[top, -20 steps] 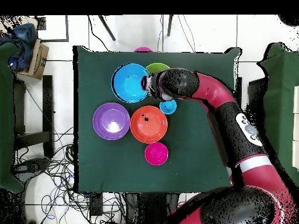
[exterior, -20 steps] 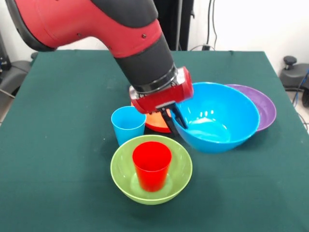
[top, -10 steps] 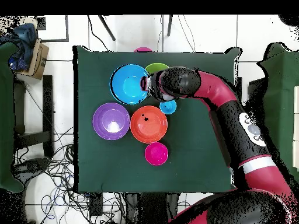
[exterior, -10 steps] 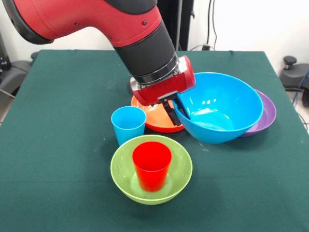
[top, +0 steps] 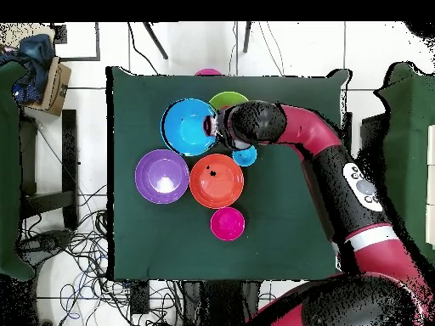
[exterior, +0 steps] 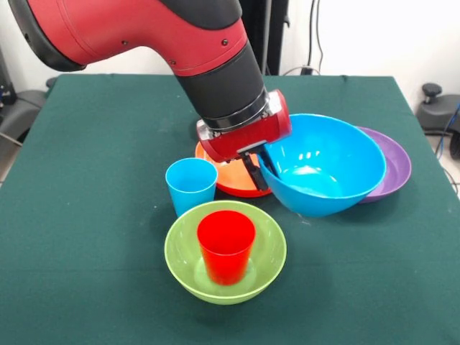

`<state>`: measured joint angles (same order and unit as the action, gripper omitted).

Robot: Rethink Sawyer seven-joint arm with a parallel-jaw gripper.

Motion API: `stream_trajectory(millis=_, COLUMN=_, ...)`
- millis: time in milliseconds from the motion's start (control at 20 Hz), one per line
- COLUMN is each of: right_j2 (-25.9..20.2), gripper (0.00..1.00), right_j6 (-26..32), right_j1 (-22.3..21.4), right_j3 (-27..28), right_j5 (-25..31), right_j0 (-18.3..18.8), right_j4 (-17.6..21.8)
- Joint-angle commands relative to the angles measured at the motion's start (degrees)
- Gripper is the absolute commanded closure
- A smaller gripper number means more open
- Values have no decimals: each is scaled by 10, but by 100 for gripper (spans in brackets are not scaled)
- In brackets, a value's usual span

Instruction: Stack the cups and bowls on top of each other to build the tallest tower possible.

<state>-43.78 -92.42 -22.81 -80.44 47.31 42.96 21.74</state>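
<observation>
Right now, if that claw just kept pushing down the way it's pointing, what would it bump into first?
The gripper already clamps the blue bowl's rim. Further down, the bowl's underside would probably meet the green tablecloth first, though depth is unclear.

Leaving bare cloth open all around the green bowl (exterior: 226, 251) except behind it, with the light blue cup (exterior: 191, 185), orange bowl (exterior: 230, 181), blue bowl (exterior: 323, 171) and purple bowl (exterior: 394, 162) crowding there.
</observation>
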Motion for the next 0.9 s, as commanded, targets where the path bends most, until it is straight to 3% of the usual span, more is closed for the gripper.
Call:
stream_trajectory(millis=50, right_j2=-15, gripper=100, right_j6=194, right_j1=34, right_j3=7, right_j5=21, right_j0=23, right_j4=61)
stream_trajectory(millis=400, right_j2=-25, gripper=100, right_j6=206, right_j1=38, right_j3=18, right_j5=42, right_j0=43, right_j4=74)
stream_trajectory(millis=900, right_j2=-27, gripper=100, right_j6=202, right_j1=50, right_j3=33, right_j5=51, right_j0=43, right_j4=86)
